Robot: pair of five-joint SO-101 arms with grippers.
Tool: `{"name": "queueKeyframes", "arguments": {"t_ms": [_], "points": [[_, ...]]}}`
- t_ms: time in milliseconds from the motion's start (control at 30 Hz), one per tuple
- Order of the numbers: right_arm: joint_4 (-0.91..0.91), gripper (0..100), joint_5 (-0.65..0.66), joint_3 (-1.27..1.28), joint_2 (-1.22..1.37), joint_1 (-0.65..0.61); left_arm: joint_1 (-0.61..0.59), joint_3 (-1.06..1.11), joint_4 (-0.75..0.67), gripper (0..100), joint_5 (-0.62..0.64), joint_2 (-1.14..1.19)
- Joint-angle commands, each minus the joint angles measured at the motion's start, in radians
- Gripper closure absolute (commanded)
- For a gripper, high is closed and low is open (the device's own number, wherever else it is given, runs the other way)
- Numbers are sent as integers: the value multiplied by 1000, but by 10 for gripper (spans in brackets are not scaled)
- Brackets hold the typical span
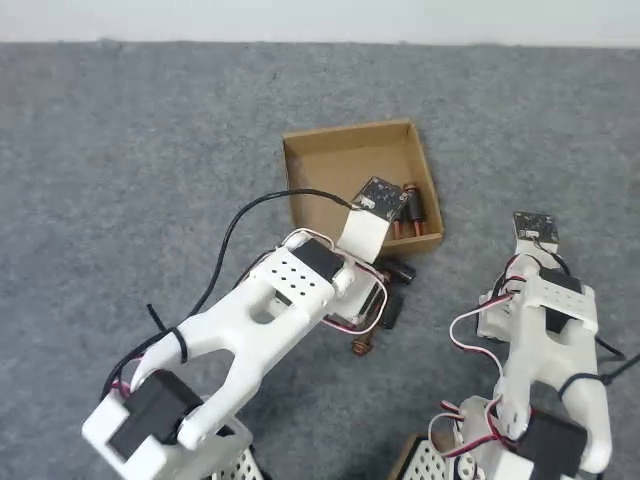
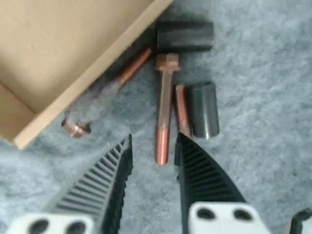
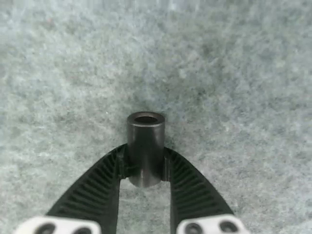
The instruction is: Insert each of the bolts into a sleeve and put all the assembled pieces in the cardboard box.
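Observation:
My left gripper (image 2: 153, 145) is open just above the grey carpet, beside the cardboard box (image 2: 58, 53). A copper bolt (image 2: 164, 107) lies just ahead of the gap between its fingers, threaded end towards them. A second bolt (image 2: 181, 109) lies against a black sleeve (image 2: 204, 109), and another sleeve (image 2: 184, 35) rests beyond. One more bolt (image 2: 132, 66) lies along the box wall. My right gripper (image 3: 145, 157) is shut on a black sleeve (image 3: 145, 144) with its bore facing away. The box (image 1: 330, 160) holds assembled pieces (image 1: 410, 215).
The left arm (image 1: 270, 310) stretches from the near left to the box's front edge. The right arm (image 1: 545, 330) stands at the near right over bare carpet. Grey carpet lies open to the left of and behind the box.

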Motion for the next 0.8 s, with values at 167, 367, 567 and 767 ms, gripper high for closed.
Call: {"name": "queueKeyframes", "arguments": {"t_ms": [167,367,567,767], "points": [[-18,990,-9,-3,-45,7,2,-168,-91,916,-9,184],[-18,990,-9,-3,-45,5,3,-200,-98,916,-9,229],[-18,990,-8,-3,-45,5,3,-191,-170,916,-9,239],[-18,990,6,-3,-45,4,29,-191,-172,915,-9,239]]}}
